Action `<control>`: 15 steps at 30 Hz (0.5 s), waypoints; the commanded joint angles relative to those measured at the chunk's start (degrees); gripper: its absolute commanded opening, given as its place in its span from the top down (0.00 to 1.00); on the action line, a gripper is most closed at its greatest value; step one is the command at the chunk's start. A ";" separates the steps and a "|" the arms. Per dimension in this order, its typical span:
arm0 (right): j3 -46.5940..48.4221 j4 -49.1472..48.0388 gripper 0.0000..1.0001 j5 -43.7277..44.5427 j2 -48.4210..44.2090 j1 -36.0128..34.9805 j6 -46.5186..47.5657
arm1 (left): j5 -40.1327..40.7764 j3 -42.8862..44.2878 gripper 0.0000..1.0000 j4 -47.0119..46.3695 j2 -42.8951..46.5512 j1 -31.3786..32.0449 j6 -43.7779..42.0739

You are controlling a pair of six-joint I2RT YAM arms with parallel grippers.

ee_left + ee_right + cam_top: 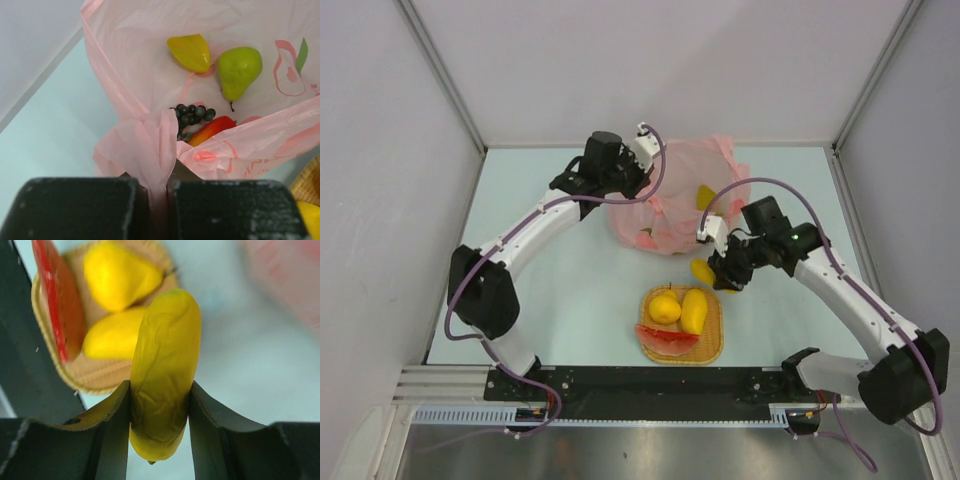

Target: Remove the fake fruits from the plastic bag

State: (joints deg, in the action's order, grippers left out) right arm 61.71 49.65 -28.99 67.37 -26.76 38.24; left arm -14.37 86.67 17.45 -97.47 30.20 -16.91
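— Up at the back of the surface (582, 312), see the pink plastic bag (682, 170)? Big and crinkly, with darker red marks on it.
— Yep. Pinched at its left side by the left claw (159, 196). Shut all the way on a bunched-up fold of the pink plastic.
— And inside the bag?
— Fruits, plain to see from the left wrist. Green pear (239, 70) lying just beside a yellow fruit (190, 52), nearly touching. Lower down, dark grapes (192, 114) right up against a red-orange fruit (212, 130), both partly hidden behind a pink fold.
— Now look at the right claw (161, 390). Where?
— Out in front of the bag, between it and the woven tray (717, 345), just beside the tray's far right corner.
— Open or closed?
— About halfway closed, squeezing a yellow banana (165, 355) from both sides. Gripped near one end, with the rest poking out past the claw's tips, toward the tray.
— Touching the surface or up in the air?
— Up in the air.
— What about in the tray?
— Three fruits. Round lemon (665, 308) on the left, long mango (694, 310) touching it on the right. Red watermelon slice (667, 340) along the near side, pressed up against the mango.
— And the tray itself?
— Square, tan and woven, sitting on the surface close to the arms, well apart from the left claw.
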 commanded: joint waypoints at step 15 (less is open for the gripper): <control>-3.71 -2.10 0.95 4.12 9.01 7.06 -26.06 | -2.68 -4.67 1.00 1.26 6.85 0.21 1.97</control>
State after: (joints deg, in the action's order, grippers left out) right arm 56.80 51.77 -27.31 79.29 -22.55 26.74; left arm -15.57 82.39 18.22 -93.84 30.24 -16.32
